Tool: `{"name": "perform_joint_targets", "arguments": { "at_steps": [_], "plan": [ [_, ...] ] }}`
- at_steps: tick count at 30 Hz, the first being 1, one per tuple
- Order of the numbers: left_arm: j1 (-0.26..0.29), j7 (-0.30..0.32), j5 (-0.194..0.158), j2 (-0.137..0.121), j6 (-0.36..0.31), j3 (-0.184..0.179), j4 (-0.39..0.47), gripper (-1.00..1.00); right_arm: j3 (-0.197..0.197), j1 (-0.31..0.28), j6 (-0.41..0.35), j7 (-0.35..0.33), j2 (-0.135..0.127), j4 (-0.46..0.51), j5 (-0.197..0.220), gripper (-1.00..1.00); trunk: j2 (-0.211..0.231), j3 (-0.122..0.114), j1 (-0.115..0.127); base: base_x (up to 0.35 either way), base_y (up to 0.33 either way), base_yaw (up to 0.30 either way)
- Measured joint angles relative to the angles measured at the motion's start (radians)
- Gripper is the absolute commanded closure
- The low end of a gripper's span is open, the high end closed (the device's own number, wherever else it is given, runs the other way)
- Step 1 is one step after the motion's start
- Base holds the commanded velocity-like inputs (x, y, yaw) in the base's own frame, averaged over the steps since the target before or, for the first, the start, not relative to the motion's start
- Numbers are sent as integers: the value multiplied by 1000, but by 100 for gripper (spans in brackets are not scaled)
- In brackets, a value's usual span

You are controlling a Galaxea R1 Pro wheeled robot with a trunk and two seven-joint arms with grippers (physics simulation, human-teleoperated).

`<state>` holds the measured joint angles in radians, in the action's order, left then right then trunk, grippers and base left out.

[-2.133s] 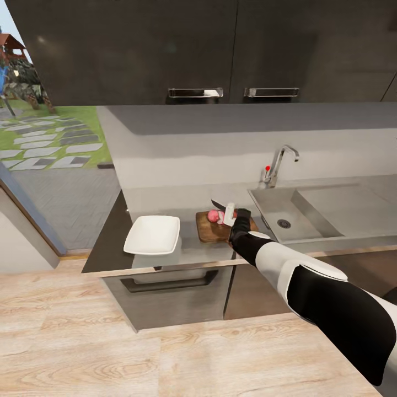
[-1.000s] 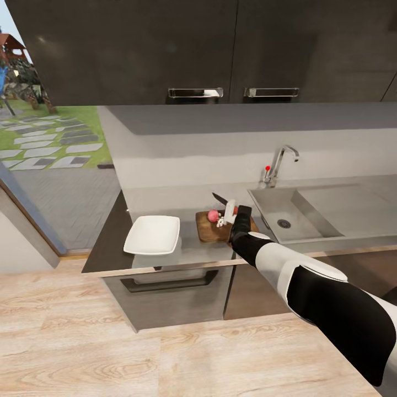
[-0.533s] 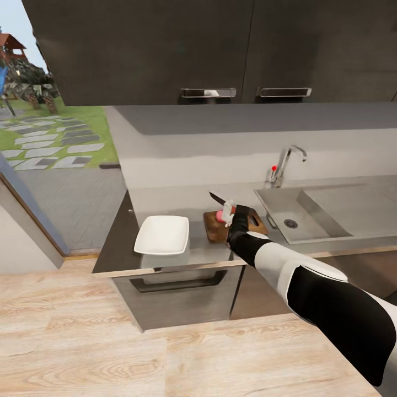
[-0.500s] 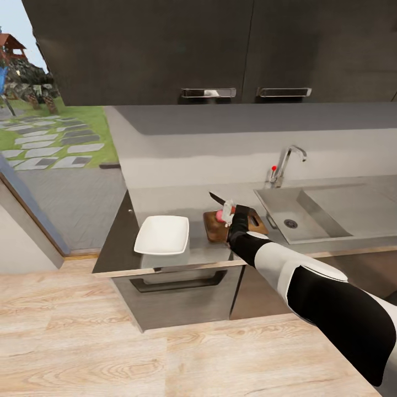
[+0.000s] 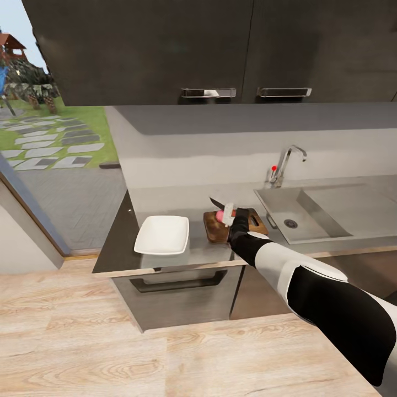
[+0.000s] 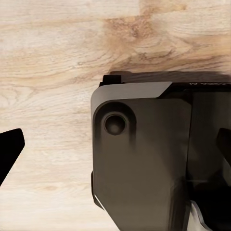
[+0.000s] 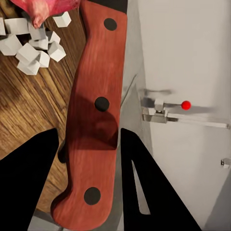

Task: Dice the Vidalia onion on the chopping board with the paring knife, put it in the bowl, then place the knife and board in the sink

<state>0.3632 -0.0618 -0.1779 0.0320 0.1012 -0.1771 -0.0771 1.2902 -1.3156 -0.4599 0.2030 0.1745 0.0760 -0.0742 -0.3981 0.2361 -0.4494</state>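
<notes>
Closest thing on the worktop (image 5: 165,259) is the bowl (image 5: 162,235), white and squarish, sitting near the front edge, and as far as I can see there's nothing in it. Just beside it sits the chopping board (image 5: 216,227), with the Vidalia onion (image 5: 221,215) on top as a pinkish lump. From the right wrist camera you get a pile of tiny pale diced bits (image 7: 30,43) lying on the wood grain right by what's left of the onion (image 7: 43,7).

The right hand (image 5: 230,212) is clamped on the paring knife (image 5: 219,202), fingers either side of the dark red riveted handle (image 7: 94,113). The dark blade sticks out toward the back wall, over the far edge of the board. The arm reaches forward from the lower right, pretty much stretched out, wrist over the board.

Further along is the sink (image 5: 286,212), steel basin with a round drain, nothing visible inside. The chrome tap (image 5: 285,162) with its red dot stands behind it.

The left hand: its wrist camera looks down at wooden floor (image 6: 57,72) and a dark part of the robot. Only dark finger edges show, so I can't tell if it's open or closed.
</notes>
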Motion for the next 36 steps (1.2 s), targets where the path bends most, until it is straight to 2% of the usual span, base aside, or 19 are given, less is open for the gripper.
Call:
{"name": "perform_joint_targets", "arguments": {
  "at_steps": [36],
  "plan": [
    [0,0,0,1,0,0,-1,-100,0,0,-2,-2,0,-2,1,100,0,0,0,0,0,0]
  ]
}}
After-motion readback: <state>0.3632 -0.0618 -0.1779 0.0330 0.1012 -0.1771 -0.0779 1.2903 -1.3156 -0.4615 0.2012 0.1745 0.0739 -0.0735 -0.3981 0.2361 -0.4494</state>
